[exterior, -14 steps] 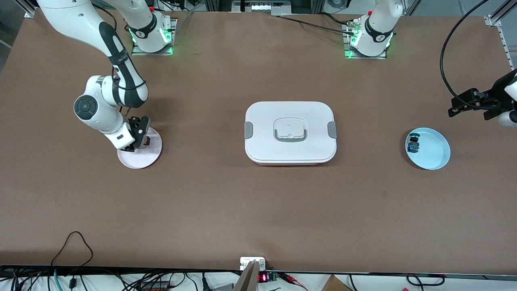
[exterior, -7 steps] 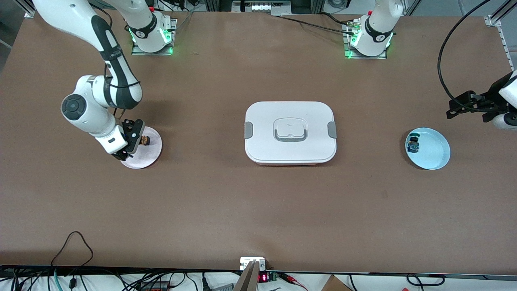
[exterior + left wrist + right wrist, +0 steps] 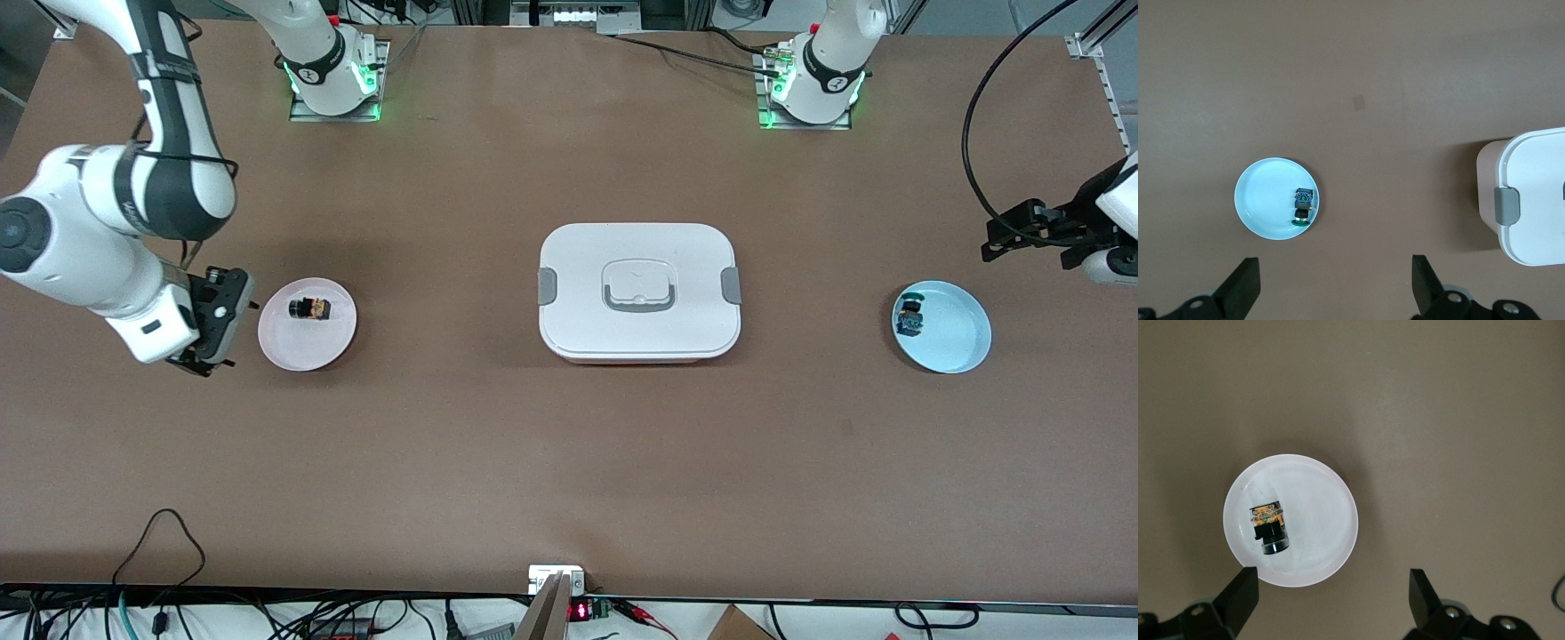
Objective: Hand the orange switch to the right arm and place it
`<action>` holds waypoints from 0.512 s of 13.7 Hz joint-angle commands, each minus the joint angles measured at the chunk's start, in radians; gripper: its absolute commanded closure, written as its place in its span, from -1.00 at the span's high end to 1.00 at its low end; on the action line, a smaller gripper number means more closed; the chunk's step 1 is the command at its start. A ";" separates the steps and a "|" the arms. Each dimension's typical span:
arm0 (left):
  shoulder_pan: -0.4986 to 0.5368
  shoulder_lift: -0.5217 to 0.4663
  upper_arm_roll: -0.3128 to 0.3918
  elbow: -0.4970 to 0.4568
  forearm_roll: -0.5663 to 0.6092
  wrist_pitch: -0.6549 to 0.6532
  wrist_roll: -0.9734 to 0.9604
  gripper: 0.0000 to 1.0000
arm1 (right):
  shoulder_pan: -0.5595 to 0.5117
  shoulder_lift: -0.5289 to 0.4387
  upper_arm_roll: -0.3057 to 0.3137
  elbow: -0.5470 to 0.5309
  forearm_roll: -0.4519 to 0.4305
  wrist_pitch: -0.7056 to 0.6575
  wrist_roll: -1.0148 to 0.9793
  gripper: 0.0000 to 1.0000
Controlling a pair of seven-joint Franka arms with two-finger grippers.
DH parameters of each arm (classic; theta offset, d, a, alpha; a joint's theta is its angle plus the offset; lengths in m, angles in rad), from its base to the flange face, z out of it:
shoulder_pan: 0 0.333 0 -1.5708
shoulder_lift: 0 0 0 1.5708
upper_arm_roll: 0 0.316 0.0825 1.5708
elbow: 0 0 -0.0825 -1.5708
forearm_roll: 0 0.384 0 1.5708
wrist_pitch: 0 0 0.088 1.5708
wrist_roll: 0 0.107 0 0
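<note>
Right claw (image 3: pixel 206 342) wide open, empty, beside pink plate (image 3: pixel 307 347) bearing orange switch (image 3: pixel 309 308).

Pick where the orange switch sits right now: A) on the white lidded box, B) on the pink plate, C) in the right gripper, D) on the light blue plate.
B. The orange switch lies on the pink plate, while the right gripper is open and empty, off the plate toward the right arm's end of the table.
</note>
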 commanded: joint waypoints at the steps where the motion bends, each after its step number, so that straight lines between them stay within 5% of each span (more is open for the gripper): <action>1: -0.006 0.011 0.000 0.029 0.014 -0.008 0.020 1.00 | 0.000 -0.003 0.001 0.138 -0.005 -0.197 0.166 1.00; 4: -0.006 0.011 0.000 0.029 0.012 -0.007 0.021 1.00 | 0.004 -0.009 0.002 0.260 -0.004 -0.351 0.432 1.00; 7: -0.006 0.011 0.000 0.029 0.012 -0.008 0.020 1.00 | 0.006 -0.033 0.004 0.265 -0.001 -0.361 0.745 1.00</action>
